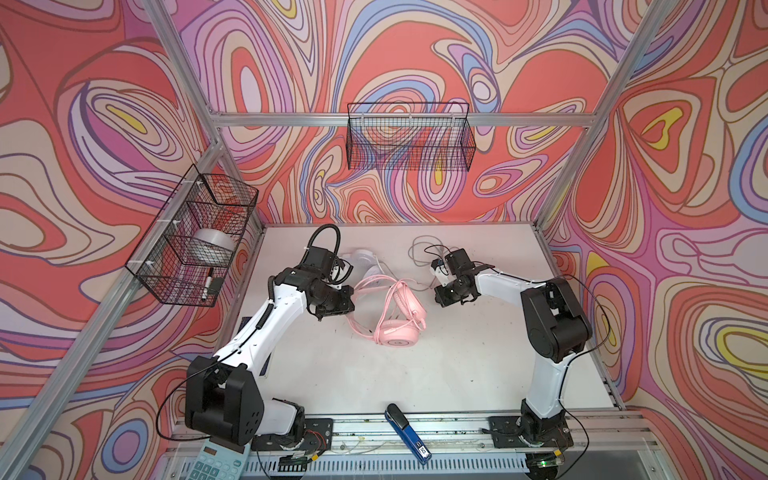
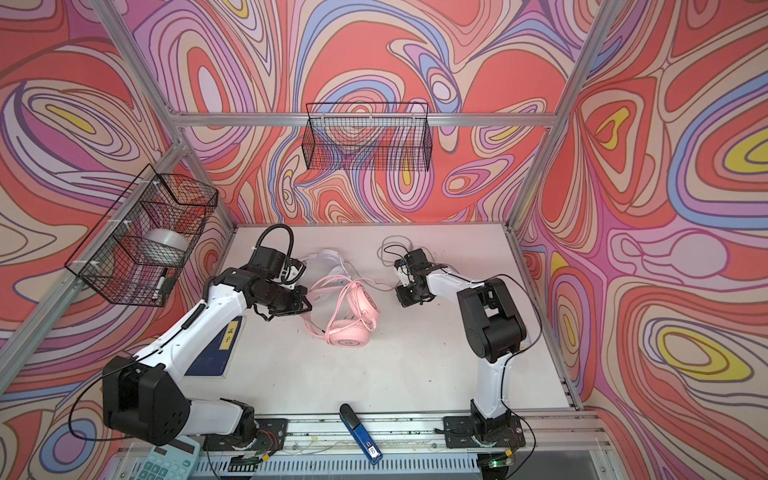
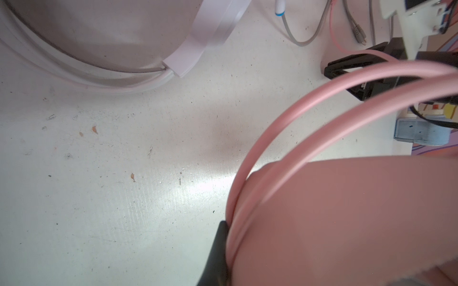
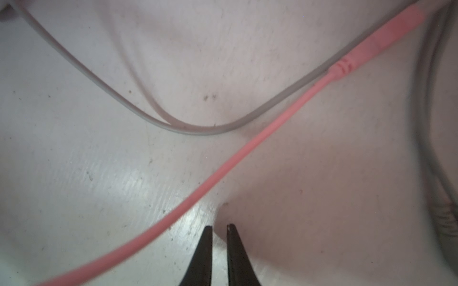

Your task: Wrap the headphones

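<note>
The pink headphones (image 1: 392, 328) are held up above the middle of the desk (image 1: 457, 374), a little toward its back edge. The left fingers (image 3: 218, 247) are clenched on the pink headband (only one black finger shows in the left wrist view, pressed against the pink tubes). The white headphones (image 1: 365, 259) sit just behind the pink pair, nearer the back edge and partly hidden by the left arm.

The right fingers (image 4: 207, 240) hover low over bare desk, on the side of the pink headphones toward the right edge. They are nearly together, with a thin slit between them and nothing in it. The pink cable (image 4: 223, 170) runs just beside them without touching and ends in a pink plug (image 4: 384, 39). A grey cable (image 4: 124, 104) loops across the desk and meets the pink one near that plug.
</note>
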### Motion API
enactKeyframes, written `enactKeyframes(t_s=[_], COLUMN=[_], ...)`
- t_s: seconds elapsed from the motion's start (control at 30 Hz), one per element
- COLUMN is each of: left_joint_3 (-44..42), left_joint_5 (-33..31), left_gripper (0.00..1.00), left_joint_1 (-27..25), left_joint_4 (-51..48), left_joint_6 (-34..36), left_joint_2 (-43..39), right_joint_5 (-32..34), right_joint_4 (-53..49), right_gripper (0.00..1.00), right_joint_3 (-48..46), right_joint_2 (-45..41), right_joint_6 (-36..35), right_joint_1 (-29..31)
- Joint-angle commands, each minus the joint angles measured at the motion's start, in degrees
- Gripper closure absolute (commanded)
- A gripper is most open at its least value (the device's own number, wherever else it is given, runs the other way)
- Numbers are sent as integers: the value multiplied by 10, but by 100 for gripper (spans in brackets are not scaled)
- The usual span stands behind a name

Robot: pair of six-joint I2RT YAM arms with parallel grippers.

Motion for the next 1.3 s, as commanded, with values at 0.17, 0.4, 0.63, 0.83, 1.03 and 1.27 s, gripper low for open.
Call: enactKeyframes(t_s=[0.17,0.4,0.63,0.83,1.03,1.27], left_joint_3=[-3,0,-3,-1,-3,1], left_joint_5=[36,42,72,87,100,112], left_gripper=[100,100,100,100,100,100], left_joint_1=[-1,-1,-1,-2,-2,-2], left_joint_4=[7,9,1,-4,0,2], left_joint_6=[6,6,21,33,34,38], left_joint_2=[-16,-6,-12,-17,-10,1], right_joint_5=[-38,-58,-83,-103,-108,-123], right_joint_4=[22,23,50,49,58,64], right_gripper=[88,100,100,100,100,100], right_joint_3=[-55,-28,40,90,77,69], right_joint_2=[-125,-157,-63,11,38,44], right_joint_6=[18,15,59,116,129,109], right_joint_1=[-23,-53,-53,-52,-45,-34])
